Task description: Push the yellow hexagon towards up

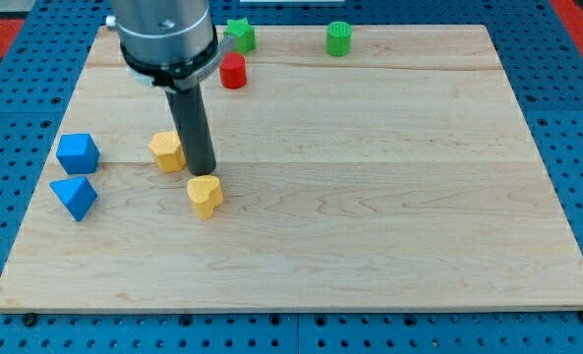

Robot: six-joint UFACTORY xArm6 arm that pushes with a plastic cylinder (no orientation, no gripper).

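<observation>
The yellow hexagon (166, 151) lies on the wooden board (370, 197) at the left middle. My tip (202, 173) stands just to the right of it, at its lower right corner, close or touching. A second yellow block, heart-shaped (204, 196), lies directly below the tip. The rod rises from the tip to the grey arm body at the view's top.
A blue cube-like block (78, 153) and a blue triangular block (74, 197) lie near the board's left edge. A red cylinder (233, 71), a green star (240, 35) and a green cylinder (339, 38) lie near the top edge.
</observation>
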